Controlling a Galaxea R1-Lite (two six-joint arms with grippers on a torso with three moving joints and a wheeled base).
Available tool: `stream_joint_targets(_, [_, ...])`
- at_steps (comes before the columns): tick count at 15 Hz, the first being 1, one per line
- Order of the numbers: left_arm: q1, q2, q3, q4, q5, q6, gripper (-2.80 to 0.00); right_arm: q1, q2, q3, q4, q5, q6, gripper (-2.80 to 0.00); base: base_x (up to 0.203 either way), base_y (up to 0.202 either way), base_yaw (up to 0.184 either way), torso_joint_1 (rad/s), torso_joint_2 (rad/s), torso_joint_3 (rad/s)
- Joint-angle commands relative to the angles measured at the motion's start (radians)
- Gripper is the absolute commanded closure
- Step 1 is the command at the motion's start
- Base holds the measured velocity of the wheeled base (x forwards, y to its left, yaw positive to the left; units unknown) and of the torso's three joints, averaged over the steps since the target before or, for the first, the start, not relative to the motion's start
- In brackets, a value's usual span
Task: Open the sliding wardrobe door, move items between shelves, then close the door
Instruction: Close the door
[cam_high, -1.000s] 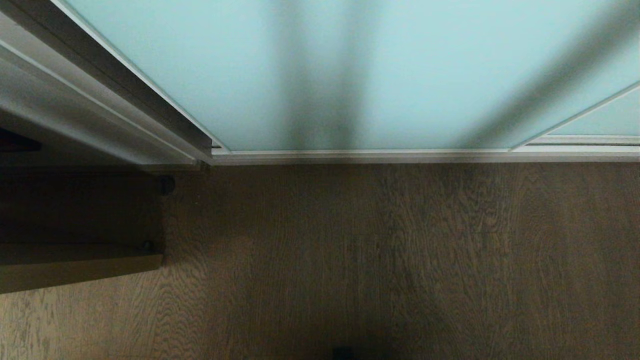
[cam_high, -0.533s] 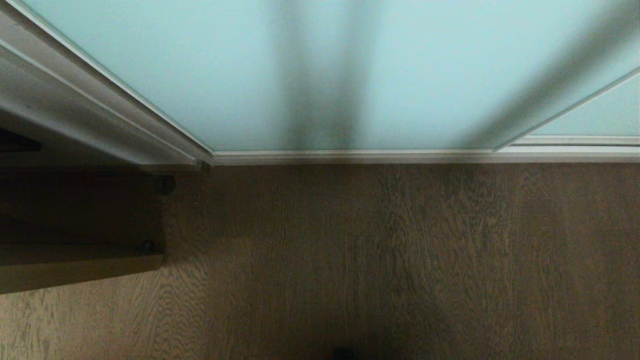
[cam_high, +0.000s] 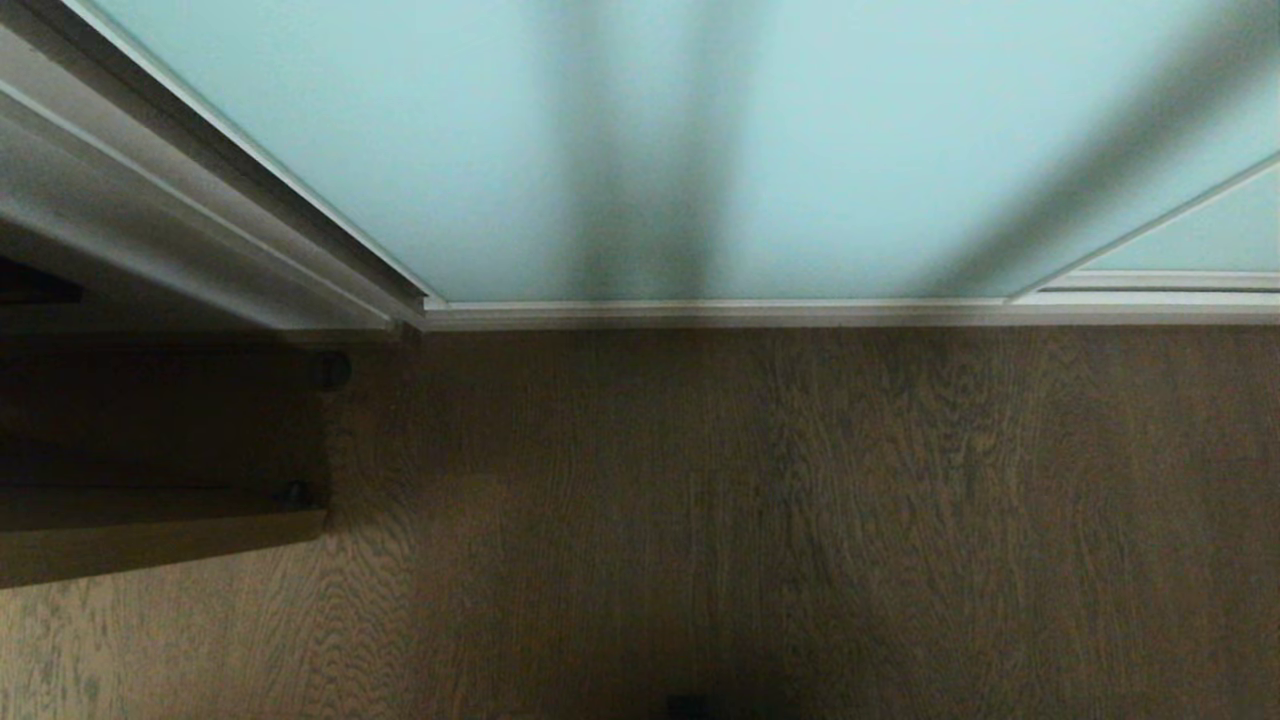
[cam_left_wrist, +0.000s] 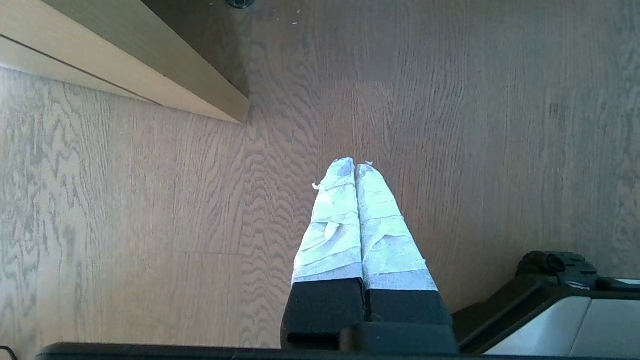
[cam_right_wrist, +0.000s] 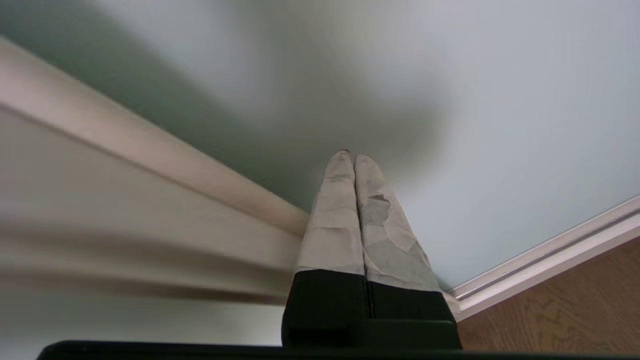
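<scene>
- The right gripper (cam_right_wrist: 354, 159) has its two tape-wrapped fingers (cam_right_wrist: 335, 220) pressed flat together with nothing between them. The tips point at the frosted glass of the sliding wardrobe door (cam_right_wrist: 500, 100). They lie at or very near the glass, close to the door's upright frame edge (cam_right_wrist: 150, 155); actual contact cannot be made out.
- The left gripper (cam_left_wrist: 355, 165) is likewise pressed together and empty. It hangs over the wooden floor (cam_left_wrist: 475, 125), pointing about level and touching nothing, with part of the robot's dark-and-grey base (cam_left_wrist: 550, 300) beside it.
- Neither arm appears in the head view.
- In the head view the sliding wardrobe door (cam_high: 450, 130) fills the far half of the scene as a pale aqua panel in a slim silver-white frame. Its bottom rail runs along the floor track (cam_high: 750, 316). Its left edge sits just beside the white-grey side wall panel (cam_high: 110, 210), with only a narrow dark strip between them.
- At far right a second glass panel (cam_high: 1200, 235) shows behind the door's right edge.
- Two soft dark shadows fall across the glass, one upright near the middle and one slanting at the right.
- Near left, a low wooden piece of furniture (cam_high: 150, 530) stands on the wood-grain floor (cam_high: 800, 520).
- No brand, label or readable writing shows on any surface.
- No cushion or shelf is in view.
</scene>
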Motion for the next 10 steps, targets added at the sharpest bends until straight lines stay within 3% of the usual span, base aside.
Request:
stream_joint_targets(1, [0.001,0.000,0.000,0.000,0.001,0.000,0.00,0.001,-0.006,0.000,-0.003,0.005,0.006,0.00,0.000,0.000,0.000,0.000,0.00,0.000])
stream_joint_targets(7, [0.001,0.000,0.000,0.000,0.001,0.000,0.00,-0.002,0.009,0.012,-0.020,0.001,-0.006,0.00,0.000,0.000,0.000,0.000,0.00,0.000])
stream_joint_targets(10, [0.001,0.000,0.000,0.000,0.000,0.000,0.00,-0.015,0.033,-0.007,-0.029,-0.006,-0.150,0.00,0.000,0.000,0.000,0.000,0.00,0.000])
